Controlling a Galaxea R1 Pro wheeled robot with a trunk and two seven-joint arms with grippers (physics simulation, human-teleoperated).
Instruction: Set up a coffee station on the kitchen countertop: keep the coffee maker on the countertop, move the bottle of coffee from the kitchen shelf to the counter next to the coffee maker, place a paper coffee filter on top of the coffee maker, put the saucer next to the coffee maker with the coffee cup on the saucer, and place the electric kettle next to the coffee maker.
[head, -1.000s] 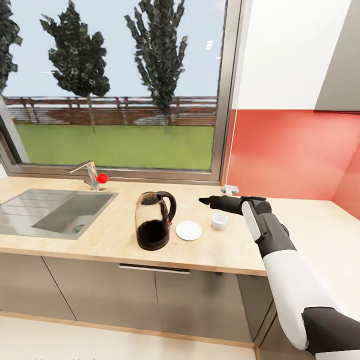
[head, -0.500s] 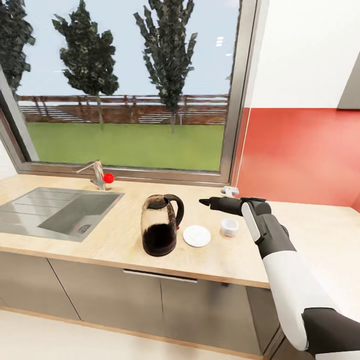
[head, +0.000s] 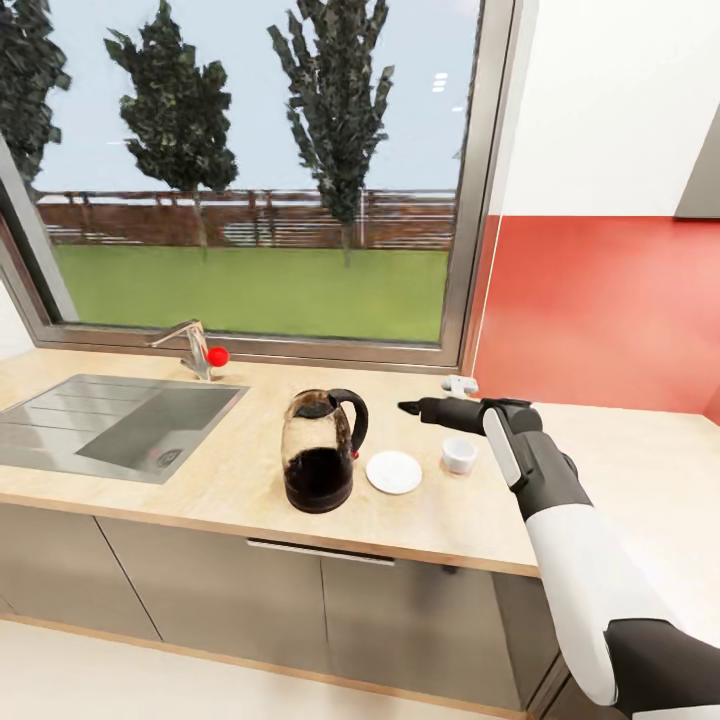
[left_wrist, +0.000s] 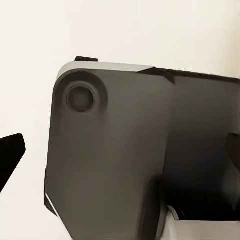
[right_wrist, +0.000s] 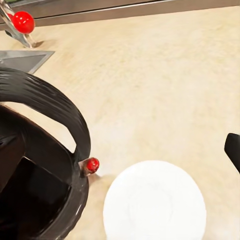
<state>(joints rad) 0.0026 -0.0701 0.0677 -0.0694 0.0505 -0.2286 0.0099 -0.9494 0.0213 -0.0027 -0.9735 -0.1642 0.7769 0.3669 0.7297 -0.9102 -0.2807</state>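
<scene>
Kettle (head: 320, 450) of clear glass stands upright on the kitchen countertop (head: 240, 470), and I place everything from it. Just beside its handle lies the saucer (head: 394, 472); past that, apart, sits the coffee cup (head: 459, 454). My right gripper (head: 408, 406) hovers above the saucer's far edge, holding nothing; its opening I cannot tell.
</scene>
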